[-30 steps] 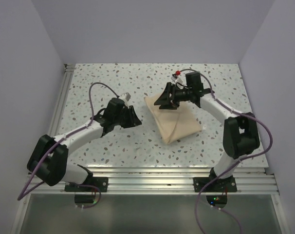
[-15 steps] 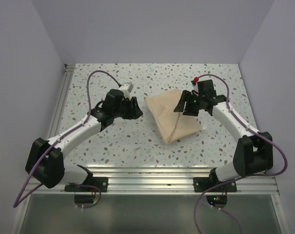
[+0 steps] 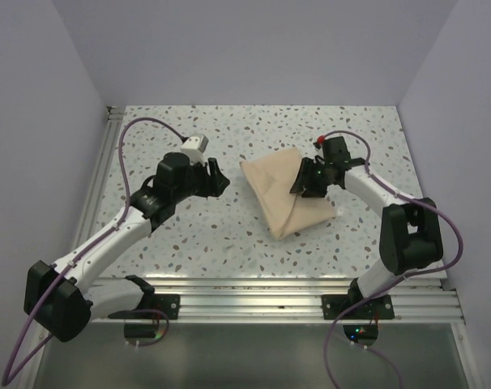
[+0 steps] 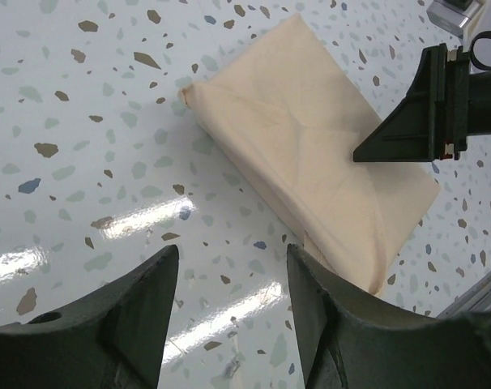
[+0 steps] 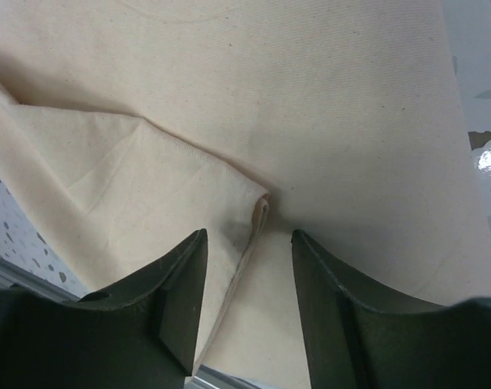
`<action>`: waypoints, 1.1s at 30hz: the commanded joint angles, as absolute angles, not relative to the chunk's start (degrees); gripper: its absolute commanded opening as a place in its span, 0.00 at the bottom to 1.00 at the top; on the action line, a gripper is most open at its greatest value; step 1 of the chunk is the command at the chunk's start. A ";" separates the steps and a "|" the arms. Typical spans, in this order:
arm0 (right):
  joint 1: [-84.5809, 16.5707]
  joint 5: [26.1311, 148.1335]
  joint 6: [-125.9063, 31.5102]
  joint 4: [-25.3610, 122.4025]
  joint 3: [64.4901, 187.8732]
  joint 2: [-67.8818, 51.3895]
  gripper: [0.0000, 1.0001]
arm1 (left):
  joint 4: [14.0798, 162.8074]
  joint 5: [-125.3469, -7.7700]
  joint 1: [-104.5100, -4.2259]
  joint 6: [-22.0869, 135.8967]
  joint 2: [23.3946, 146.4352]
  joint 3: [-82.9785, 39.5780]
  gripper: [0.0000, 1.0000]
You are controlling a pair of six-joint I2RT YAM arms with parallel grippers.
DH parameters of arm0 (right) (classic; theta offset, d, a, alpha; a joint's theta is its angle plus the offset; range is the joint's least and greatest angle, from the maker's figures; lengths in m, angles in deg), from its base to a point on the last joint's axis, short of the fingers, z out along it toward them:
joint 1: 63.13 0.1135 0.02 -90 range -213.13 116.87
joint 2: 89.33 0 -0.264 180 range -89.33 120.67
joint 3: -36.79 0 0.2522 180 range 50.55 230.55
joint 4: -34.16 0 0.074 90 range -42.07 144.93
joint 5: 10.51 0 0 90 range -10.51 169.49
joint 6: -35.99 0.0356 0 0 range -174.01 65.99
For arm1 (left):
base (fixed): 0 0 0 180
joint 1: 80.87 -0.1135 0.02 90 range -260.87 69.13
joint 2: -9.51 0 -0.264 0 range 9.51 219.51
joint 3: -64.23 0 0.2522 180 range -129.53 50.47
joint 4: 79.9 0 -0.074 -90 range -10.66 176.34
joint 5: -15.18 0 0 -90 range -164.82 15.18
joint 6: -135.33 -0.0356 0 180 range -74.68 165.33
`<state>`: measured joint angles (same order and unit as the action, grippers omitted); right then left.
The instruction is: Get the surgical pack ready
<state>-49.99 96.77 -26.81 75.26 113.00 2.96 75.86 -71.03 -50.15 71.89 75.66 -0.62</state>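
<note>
The surgical pack (image 3: 288, 196) lies as a folded tan cloth bundle right of the table's middle, its contents hidden inside. My right gripper (image 3: 304, 181) hangs low over the bundle's right part, open. In the right wrist view its jaws (image 5: 245, 239) straddle a folded cloth corner (image 5: 260, 209) without pinching it. My left gripper (image 3: 216, 178) stands open over bare table just left of the bundle. The left wrist view shows the bundle (image 4: 310, 154) ahead of its fingers (image 4: 231, 253), with the right gripper's dark fingers (image 4: 424, 113) above its far side.
The speckled white table (image 3: 213, 243) is bounded by an aluminium rail along the near edge (image 3: 294, 288) and another down the left side (image 3: 108, 146). Lilac walls close in the back and both sides.
The left arm stretched farther out, its gripper turned toward the bundle and its jaws widened. The right gripper swung right off the bundle, then came back down over its right part.
</note>
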 commanded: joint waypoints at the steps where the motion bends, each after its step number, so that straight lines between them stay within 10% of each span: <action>1: -50.12 99.69 -25.89 70.26 113.39 4.19 0.48 | 75.53 -74.11 -50.46 69.76 74.20 -0.77 0.60; 11: -43.54 106.91 -23.51 67.35 114.09 3.76 0.02 | 73.25 -76.58 -50.46 70.37 74.11 -2.61 0.60; 20: -25.62 108.40 -26.15 69.46 118.84 -1.96 0.00 | 70.35 -79.12 -50.37 70.64 74.37 -6.92 0.59; 26: -22.44 108.32 -27.91 71.74 119.72 -6.09 0.68 | 67.97 -83.61 -50.81 73.00 77.97 -9.47 0.59; 33: -24.10 100.26 -28.18 75.43 119.28 -13.21 0.70 | 72.08 -80.20 -50.90 72.40 83.76 -10.79 0.59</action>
